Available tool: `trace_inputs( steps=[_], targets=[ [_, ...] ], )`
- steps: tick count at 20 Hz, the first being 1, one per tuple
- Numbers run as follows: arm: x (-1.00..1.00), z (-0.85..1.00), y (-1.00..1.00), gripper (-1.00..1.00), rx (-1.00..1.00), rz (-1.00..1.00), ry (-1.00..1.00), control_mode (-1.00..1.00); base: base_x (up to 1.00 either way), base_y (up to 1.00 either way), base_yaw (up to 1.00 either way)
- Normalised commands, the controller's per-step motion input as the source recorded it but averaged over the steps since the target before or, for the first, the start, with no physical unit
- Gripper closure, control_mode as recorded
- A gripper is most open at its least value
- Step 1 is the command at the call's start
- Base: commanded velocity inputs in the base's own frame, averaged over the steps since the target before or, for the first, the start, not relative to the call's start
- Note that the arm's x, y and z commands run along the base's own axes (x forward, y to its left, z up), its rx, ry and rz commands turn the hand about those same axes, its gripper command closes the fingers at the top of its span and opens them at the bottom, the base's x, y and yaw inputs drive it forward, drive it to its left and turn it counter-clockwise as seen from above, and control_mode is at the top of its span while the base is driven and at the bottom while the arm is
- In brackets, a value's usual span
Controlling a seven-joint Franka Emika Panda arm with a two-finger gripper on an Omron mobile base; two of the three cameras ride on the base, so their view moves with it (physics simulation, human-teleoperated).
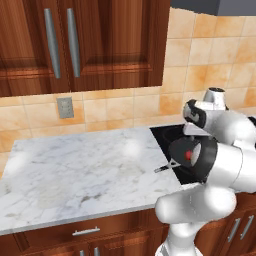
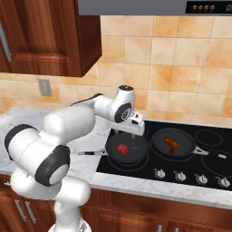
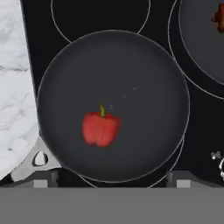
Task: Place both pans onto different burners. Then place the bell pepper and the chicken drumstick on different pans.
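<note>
The bell pepper [image 3: 101, 128] lies inside the left pan [image 2: 127, 148], a little toward the pan's handle side, stem up as the hand view shows it, its short body running along the stem line. It looks light, firm and glossy, so I'd expect it to roll or slip if pinched on the curved shoulders; across its widest middle would be the safest hold, though it seems to need no more handling. The pan sits on a burner ring [image 3: 177, 151] near the cooktop's [image 2: 208, 163] front left corner, its slim handle [image 2: 89, 153] pointing left out over the marble counter [image 1: 75, 170]. That pan would be rigid and fairly heavy, best taken by the handle or the rim

The second pan [image 2: 174, 141] rests on the next burner to the right, handle [image 2: 210, 153] pointing right and toward the front edge, with the chicken drumstick [image 2: 171, 142] lying in its middle, long axis roughly front to back. It looks greasy and soft

The gripper [image 2: 133, 131] hangs just above the left pan, jaws spread wide and holding nothing. By my reckoning the task looks finished
</note>
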Motion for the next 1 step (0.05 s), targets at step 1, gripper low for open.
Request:
trace_inputs(
  steps=[1],
  targets=[
    [-0.46,0.48,0.0,-1.0,0.0,0.0,-0.04,-1.0,0.0,0.0,0.0]
  ],
)
